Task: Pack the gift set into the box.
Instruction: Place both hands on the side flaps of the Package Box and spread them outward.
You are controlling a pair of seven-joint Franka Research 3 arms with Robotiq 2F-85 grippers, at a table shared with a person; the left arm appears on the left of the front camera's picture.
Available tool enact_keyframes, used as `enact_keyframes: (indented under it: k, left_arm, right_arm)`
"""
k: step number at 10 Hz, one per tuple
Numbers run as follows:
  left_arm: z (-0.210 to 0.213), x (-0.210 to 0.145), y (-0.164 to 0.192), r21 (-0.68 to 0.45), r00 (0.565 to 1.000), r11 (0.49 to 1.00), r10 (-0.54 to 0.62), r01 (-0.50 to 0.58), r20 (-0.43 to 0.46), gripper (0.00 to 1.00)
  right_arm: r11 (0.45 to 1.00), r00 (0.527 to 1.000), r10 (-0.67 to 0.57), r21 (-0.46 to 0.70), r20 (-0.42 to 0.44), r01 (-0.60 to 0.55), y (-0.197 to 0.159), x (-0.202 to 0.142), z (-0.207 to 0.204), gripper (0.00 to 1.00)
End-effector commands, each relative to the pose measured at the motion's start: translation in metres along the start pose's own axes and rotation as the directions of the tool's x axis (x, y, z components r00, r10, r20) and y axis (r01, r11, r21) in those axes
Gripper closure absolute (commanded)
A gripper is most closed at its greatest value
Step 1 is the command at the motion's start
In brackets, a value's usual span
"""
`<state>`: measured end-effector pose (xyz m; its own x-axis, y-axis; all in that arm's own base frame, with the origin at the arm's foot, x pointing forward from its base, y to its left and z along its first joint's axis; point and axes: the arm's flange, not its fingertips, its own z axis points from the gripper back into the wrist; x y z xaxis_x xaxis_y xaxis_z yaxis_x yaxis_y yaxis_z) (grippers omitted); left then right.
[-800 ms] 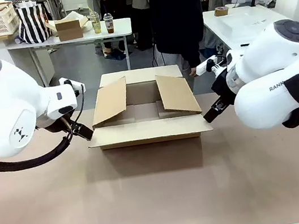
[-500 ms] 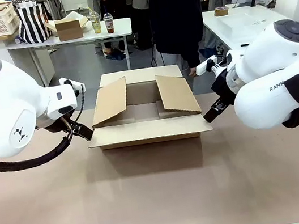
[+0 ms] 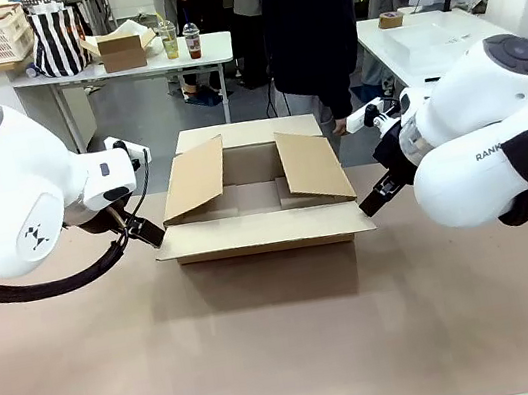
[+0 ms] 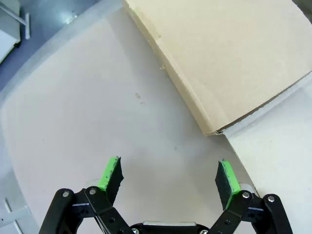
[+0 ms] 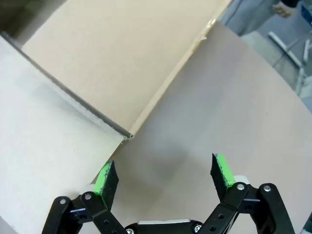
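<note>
The box (image 3: 263,230), a wide shallow brown carton, sits mid-table with its side flaps leaning inward and its near flap folded out flat. The gift set is out of view. My left gripper (image 3: 146,232) hangs low just off the box's left front corner (image 4: 213,131); its green pads (image 4: 111,174) stand wide apart over bare table, so it is open with nothing held. My right gripper (image 3: 374,199) sits by the right front corner (image 5: 127,135), also open (image 5: 164,176) and holding nothing.
A person in a dark coat (image 3: 308,23) stands behind the box at the far edge. A white side table (image 3: 145,60) with a small tan carton and drinks is farther back. Bare tabletop (image 3: 289,345) stretches between me and the box.
</note>
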<state>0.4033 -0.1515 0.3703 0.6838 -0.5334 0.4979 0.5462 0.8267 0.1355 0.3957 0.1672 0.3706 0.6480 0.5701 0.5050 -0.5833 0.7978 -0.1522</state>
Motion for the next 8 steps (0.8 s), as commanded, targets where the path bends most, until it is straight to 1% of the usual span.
enact_keyframes:
  k: [1, 5, 6, 7, 8]
  left_arm:
    - [0.000, 0.000, 0.000, 0.000, 1.000, 1.000, 0.000, 0.000, 0.000, 0.00]
    - [0.000, 0.000, 0.000, 0.000, 1.000, 1.000, 0.000, 0.000, 0.000, 0.00]
    - [0.036, -0.004, 0.006, -0.060, 0.999, 0.998, 0.018, -0.015, 0.041, 0.00]
    - [0.082, -0.008, 0.009, -0.001, 0.999, 1.000, 0.031, -0.031, -0.028, 0.00]
    - [0.117, -0.013, 0.010, 0.001, 0.999, 0.999, 0.041, -0.041, -0.019, 0.00]
  right_arm:
    - [1.000, 1.000, 0.000, 0.000, 0.002, 0.000, 0.000, 0.000, 0.000, 0.00]
    - [1.000, 1.000, 0.000, 0.000, 0.000, 0.000, 0.000, 0.000, 0.000, 0.00]
    - [0.996, 0.997, -0.073, -0.055, -0.038, 0.071, -0.012, 0.000, 0.031, 0.00]
    - [0.983, 0.992, -0.121, -0.138, -0.023, 0.117, -0.022, -0.001, 0.077, 0.00]
    - [0.969, 0.991, -0.130, -0.208, 0.025, 0.132, -0.022, -0.002, 0.114, 0.00]
